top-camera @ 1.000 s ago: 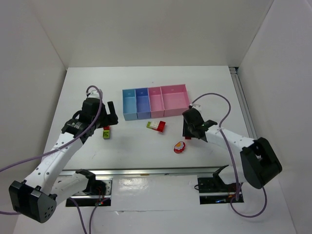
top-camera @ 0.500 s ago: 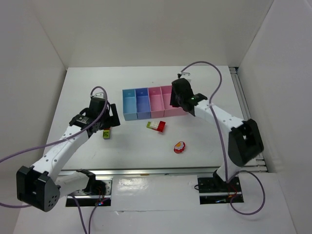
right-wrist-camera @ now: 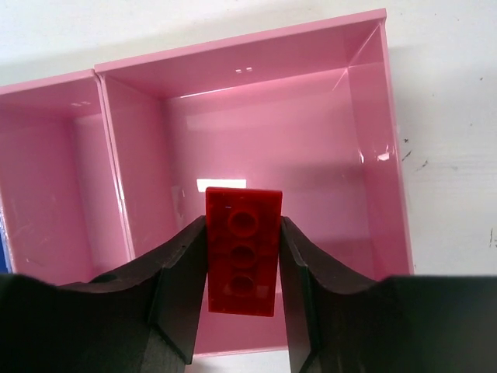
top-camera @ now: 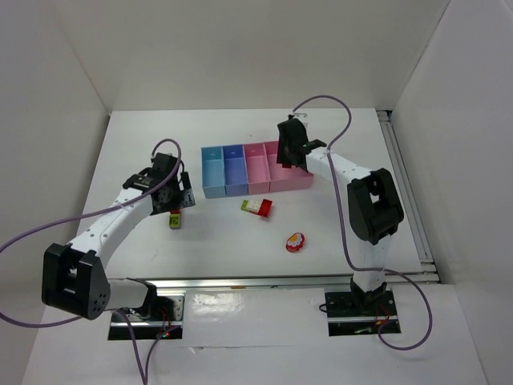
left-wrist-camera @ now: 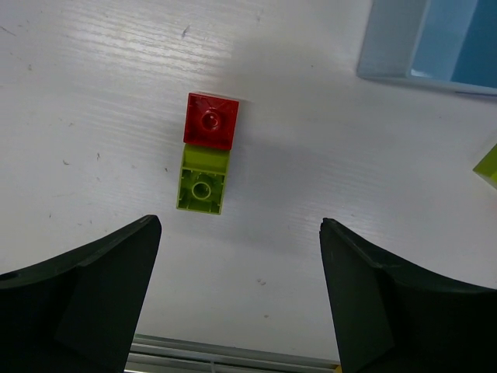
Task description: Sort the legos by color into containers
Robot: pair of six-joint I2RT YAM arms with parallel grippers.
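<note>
My right gripper (right-wrist-camera: 242, 256) is shut on a flat red lego (right-wrist-camera: 242, 249) and holds it over the wide pink bin (right-wrist-camera: 373, 116); in the top view it hangs above that bin (top-camera: 298, 178). My left gripper (left-wrist-camera: 241, 295) is open and empty, just short of a red lego (left-wrist-camera: 210, 120) joined to a yellow-green lego (left-wrist-camera: 202, 185) on the table. That pair shows under the left gripper (top-camera: 179, 200) in the top view as the red and green pair (top-camera: 175, 218). The row of bins runs light blue (top-camera: 212, 175), darker blue (top-camera: 235, 173), pink (top-camera: 256, 170).
A cluster of green, white and red bricks (top-camera: 257, 206) lies in front of the bins. A red and yellow round piece (top-camera: 296, 241) lies nearer the front. A corner of the light blue bin (left-wrist-camera: 404, 39) shows in the left wrist view. A metal rail runs along the near table edge.
My right arm swung from the front of the table up and left to above the wide pink bin. My left gripper moved down toward the red and green pair.
</note>
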